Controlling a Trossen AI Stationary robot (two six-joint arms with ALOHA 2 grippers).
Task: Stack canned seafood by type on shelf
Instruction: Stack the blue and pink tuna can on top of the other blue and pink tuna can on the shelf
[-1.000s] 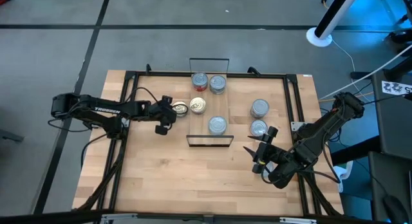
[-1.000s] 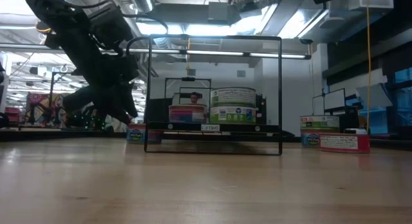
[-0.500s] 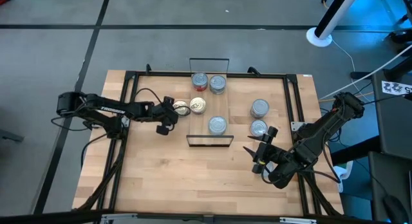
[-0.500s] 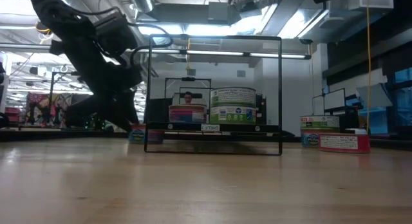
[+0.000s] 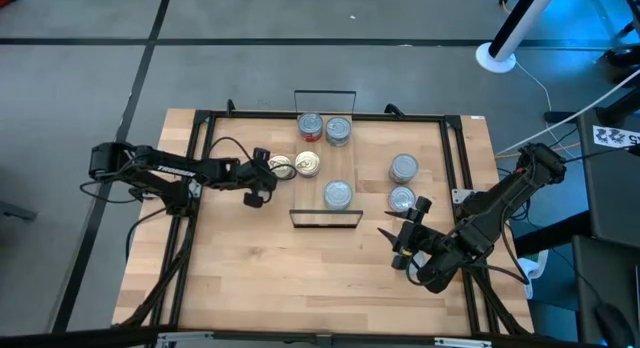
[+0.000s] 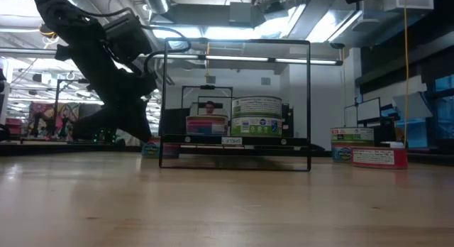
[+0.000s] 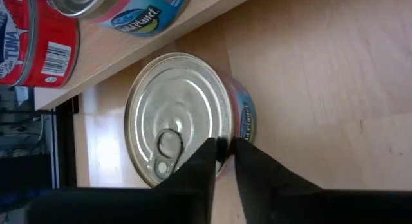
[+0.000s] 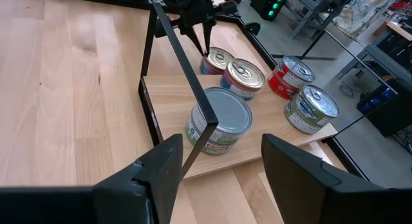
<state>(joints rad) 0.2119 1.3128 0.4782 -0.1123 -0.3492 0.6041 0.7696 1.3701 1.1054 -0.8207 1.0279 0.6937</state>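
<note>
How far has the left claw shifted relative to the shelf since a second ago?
Yes, slightly: the left claw has edged toward the shelf and is now closing at the rim of the gold-topped tin beside it.

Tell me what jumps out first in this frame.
The left gripper is closing at the rim of a gold-topped tin lying on the table just off the shelf's left edge. Four more tins stand on the shelf, one red-labelled. The right gripper hangs open near the table's front right.
</note>
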